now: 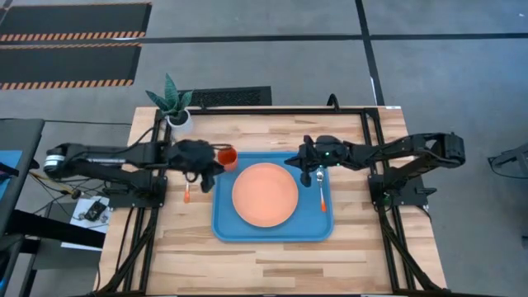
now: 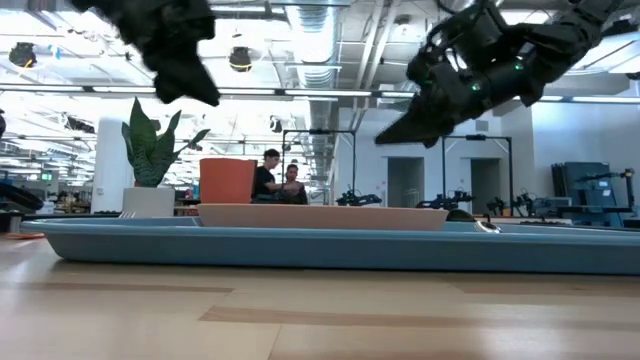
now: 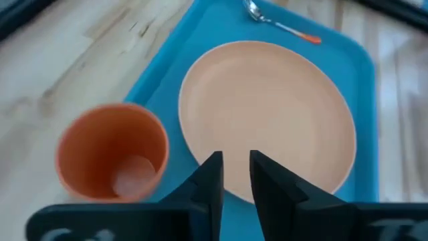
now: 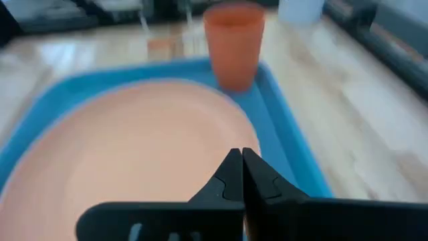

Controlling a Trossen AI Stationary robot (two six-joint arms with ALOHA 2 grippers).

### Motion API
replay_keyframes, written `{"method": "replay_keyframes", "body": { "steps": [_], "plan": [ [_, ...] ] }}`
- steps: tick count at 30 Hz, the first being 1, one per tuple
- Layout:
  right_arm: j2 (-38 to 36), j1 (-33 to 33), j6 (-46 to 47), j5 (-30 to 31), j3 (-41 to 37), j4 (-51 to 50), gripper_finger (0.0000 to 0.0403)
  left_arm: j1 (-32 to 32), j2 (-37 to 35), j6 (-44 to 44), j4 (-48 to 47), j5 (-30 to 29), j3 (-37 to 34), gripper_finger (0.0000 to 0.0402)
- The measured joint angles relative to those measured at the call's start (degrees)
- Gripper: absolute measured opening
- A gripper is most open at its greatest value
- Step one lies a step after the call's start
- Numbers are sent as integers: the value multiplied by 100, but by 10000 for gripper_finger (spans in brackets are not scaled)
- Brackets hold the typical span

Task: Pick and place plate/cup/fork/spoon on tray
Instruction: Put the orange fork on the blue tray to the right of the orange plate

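Note:
The light-blue tray [image 1: 223, 223] lies mid-table. The salmon plate [image 1: 264, 194] lies flat on it. The orange cup [image 1: 228, 157] stands upright in the tray's far-left corner and also shows in the left wrist view [image 3: 114, 161]. The spoon [image 1: 321, 186] lies on the tray to the right of the plate. The fork [image 1: 187, 194] lies on the table to the left of the tray. My left gripper [image 1: 216, 167] hovers beside the cup, its fingers a narrow gap apart [image 3: 235, 175] and empty. My right gripper [image 1: 297, 161] hovers shut [image 4: 241, 175] over the tray's far edge.
A white pot with a green spiky plant [image 1: 177, 111] stands at the table's far-left corner. Black frame rails [image 1: 363, 111] run along the table's far edge and sides. Bare wood [image 1: 272, 264] lies between the tray and the near edge. People show in the room behind [image 2: 275, 175].

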Motion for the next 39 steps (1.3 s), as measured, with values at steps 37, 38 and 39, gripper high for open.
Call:
{"method": "replay_keyframes", "body": {
  "steps": [37,38,39],
  "plan": [
    [1767,-166,190,194,1389,-1617,6,-228,-1789,-1012,146,-846,-1887,2],
    [1705,-168,170,231,1393,-1520,7,-228,-1789,-1068,47,-849,-1859,2],
    [1635,-168,142,276,1387,-1470,6,-228,-1788,-1123,-68,-846,-1822,1]
  ]
}}
